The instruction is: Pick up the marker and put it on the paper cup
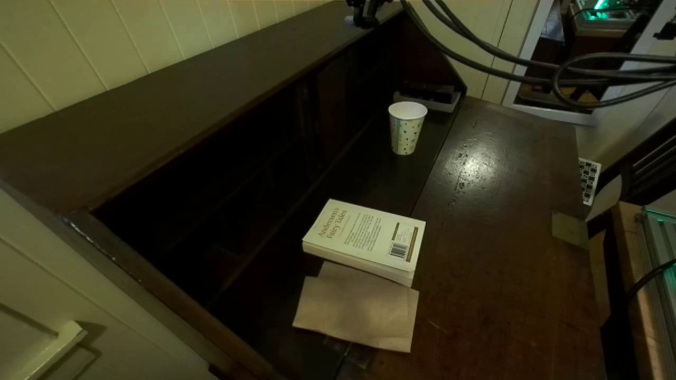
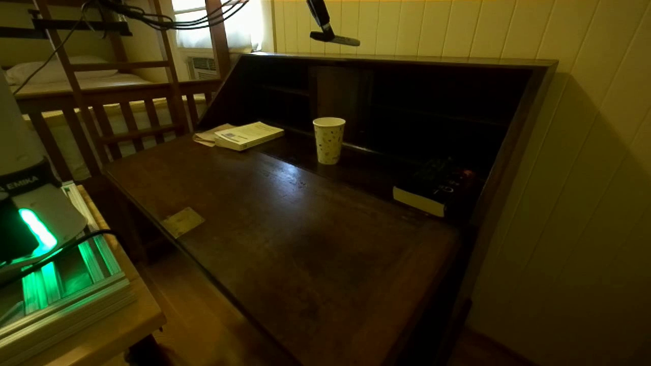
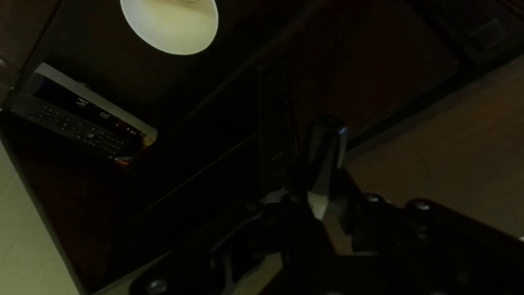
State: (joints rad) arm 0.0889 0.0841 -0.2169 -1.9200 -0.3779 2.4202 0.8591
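A dark desk [image 2: 305, 229] backs onto the panelled wall [image 2: 417, 30]. Over there, a window [image 2: 239, 30] glows white near the bed [image 2: 122, 92].

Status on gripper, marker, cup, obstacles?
Gripper aloft, fingers shut on marker. Paper cup upright on desk. White book, dark book either side of it, likely not blocking.

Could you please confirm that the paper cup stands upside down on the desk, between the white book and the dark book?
Not quite: the paper cup is upright, its open end facing up, as both exterior views show. It does stand on the desk, between the white book and the dark book.
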